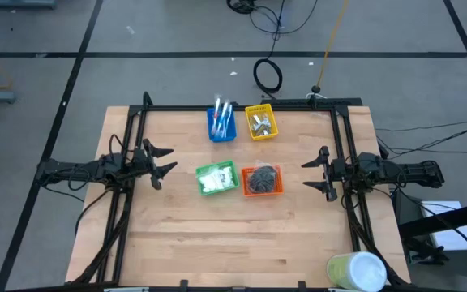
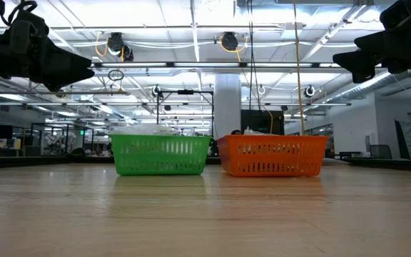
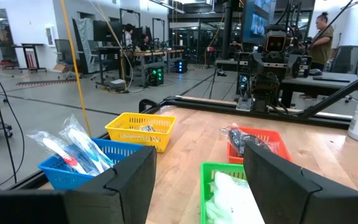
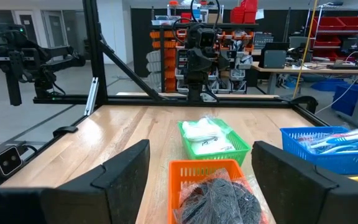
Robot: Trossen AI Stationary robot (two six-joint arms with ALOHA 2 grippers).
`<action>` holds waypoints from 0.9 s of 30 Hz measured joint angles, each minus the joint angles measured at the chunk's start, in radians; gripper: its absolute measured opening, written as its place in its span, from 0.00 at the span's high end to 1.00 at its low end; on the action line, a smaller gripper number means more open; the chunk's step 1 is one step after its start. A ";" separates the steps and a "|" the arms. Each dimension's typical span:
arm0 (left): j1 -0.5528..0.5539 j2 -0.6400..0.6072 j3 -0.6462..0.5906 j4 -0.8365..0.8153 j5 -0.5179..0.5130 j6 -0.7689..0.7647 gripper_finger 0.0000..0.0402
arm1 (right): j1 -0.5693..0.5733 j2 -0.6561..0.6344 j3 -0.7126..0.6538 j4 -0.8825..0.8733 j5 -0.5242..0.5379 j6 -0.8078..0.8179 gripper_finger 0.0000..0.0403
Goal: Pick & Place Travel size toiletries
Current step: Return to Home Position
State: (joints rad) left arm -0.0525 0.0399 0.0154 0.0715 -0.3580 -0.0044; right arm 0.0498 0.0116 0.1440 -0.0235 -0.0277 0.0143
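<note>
Four small bins stand from mid-table to the far edge. The blue bin point(image 1: 221, 124) holds wrapped toothbrush-like sticks point(image 3: 73, 149) that lean out over its rim. Silvery tubes lie in the yellow bin point(image 1: 261, 122). White packets point(image 4: 205, 134) fill the green bin point(image 1: 216, 178). Dark items in clear wrap point(image 4: 216, 196) fill the orange bin point(image 1: 263, 180). My left gripper point(image 1: 162, 163) hovers open at the table's left, my right gripper point(image 1: 319, 173) open at the right. Both point level at the bins and stand well above the table.
A large pale green-white cylinder point(image 1: 356, 272) stands at the table's near right corner. A black frame point(image 1: 242, 108) runs along the far edge and down both sides. Bare wood point(image 1: 233, 235) stretches between the bins and the near edge.
</note>
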 joint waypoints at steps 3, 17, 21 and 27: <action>0.000 0.000 0.000 0.000 0.000 0.000 0.40 | 0.000 0.000 0.000 0.000 0.000 0.000 0.33; 0.000 0.000 0.000 0.000 0.000 0.000 0.40 | 0.000 0.000 0.000 0.000 0.000 0.000 0.33; 0.000 0.000 0.000 0.000 0.000 0.000 0.40 | 0.000 0.000 0.000 0.000 0.000 0.000 0.33; 0.000 0.000 0.000 0.000 0.000 0.000 0.40 | 0.000 0.000 0.000 0.000 0.000 0.000 0.33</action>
State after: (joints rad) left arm -0.0525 0.0399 0.0154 0.0715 -0.3580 -0.0040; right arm 0.0498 0.0116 0.1440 -0.0235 -0.0277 0.0143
